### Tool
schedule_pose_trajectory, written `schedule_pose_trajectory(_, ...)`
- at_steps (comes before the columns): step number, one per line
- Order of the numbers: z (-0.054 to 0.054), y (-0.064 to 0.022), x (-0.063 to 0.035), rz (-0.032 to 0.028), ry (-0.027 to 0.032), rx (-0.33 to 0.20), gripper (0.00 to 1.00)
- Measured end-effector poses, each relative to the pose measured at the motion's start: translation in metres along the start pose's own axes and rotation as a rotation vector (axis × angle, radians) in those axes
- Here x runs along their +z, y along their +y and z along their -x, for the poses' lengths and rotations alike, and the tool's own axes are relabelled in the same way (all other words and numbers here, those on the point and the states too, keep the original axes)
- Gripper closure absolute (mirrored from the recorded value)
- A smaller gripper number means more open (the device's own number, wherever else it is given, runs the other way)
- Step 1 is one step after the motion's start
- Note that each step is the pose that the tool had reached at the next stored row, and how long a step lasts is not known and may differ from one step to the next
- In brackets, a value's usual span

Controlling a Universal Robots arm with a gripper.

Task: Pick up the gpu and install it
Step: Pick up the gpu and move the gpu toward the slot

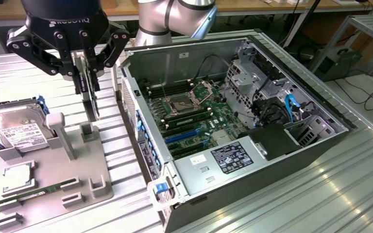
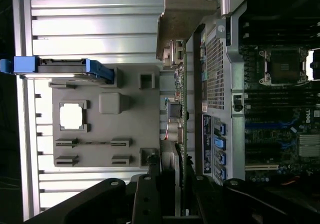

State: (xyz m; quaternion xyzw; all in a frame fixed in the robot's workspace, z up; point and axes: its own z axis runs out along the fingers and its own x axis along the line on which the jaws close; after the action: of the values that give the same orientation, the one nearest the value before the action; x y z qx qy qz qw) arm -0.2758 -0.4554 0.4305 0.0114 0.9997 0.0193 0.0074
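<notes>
The gpu (image 1: 91, 94) is a thin card seen edge-on, hanging upright from my gripper (image 1: 86, 73), which is shut on its upper edge. Its lower end hovers well above the height of the slotted posts of the grey holder tray (image 1: 50, 194), between that tray and the open computer case (image 1: 290, 155). In the wrist view the gpu (image 2: 183, 99) runs as a thin green edge away from my gripper (image 2: 175, 189), with its pale metal bracket (image 2: 182, 19) at the far end. The motherboard's blue expansion slots (image 1: 185, 136) lie inside the case, apart from the card.
The grey tray also holds a silver hard drive (image 1: 15, 133), a processor chip (image 1: 18, 175) and a RAM stick (image 1: 37, 191). The case's perforated rear wall (image 2: 216, 69) stands close beside the card. Ribbed metal table (image 1: 316, 194) surrounds everything.
</notes>
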Motion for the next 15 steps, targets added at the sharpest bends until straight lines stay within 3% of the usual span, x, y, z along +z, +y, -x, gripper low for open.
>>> schedule_pose_trajectory(15,0.015,0.0003,0.0007,-0.0002,0.0001,0.000,0.72)
